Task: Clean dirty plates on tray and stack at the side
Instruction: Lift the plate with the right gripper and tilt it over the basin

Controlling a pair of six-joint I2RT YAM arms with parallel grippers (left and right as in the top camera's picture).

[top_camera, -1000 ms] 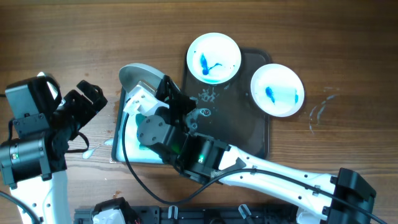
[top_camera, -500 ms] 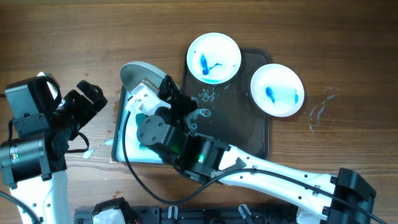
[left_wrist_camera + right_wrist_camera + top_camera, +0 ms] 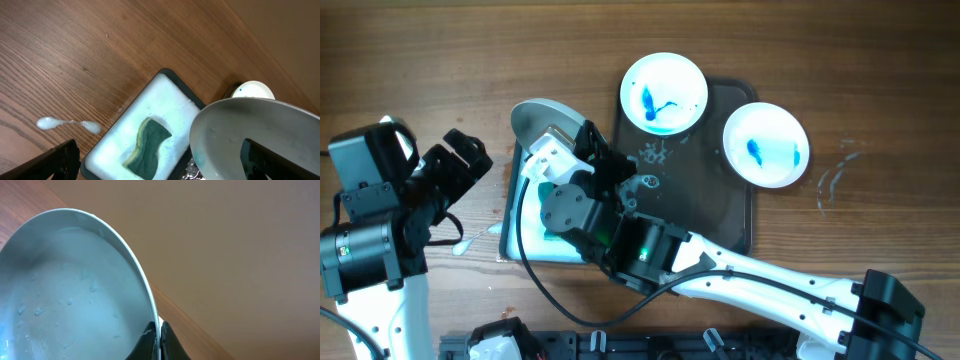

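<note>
Wooden table (image 3: pixel 470 60), right gripper (image 3: pixel 158 337) clamped on wet plate (image 3: pixel 65 290) rim (left gripper (image 3: pixel 162 161) spread, empty)

The tray (image 3: pixel 720 200) lies at the centre of the table (image 3: pixel 440 60). The first plate (image 3: pixel 664 92) sits on the tray's far left corner, overlapping the edge. The second plate (image 3: pixel 766 144) sits on its right edge, partly over the table. The dish (image 3: pixel 165 100) lies left of the tray, with the sponge (image 3: pixel 148 145) in it. The third plate (image 3: pixel 534 119) hangs tilted above the dish's far end, its rim pinched by the right gripper (image 3: pixel 158 327). A foam streak (image 3: pixel 67 124) lies on the table near the dish's left side.
</note>
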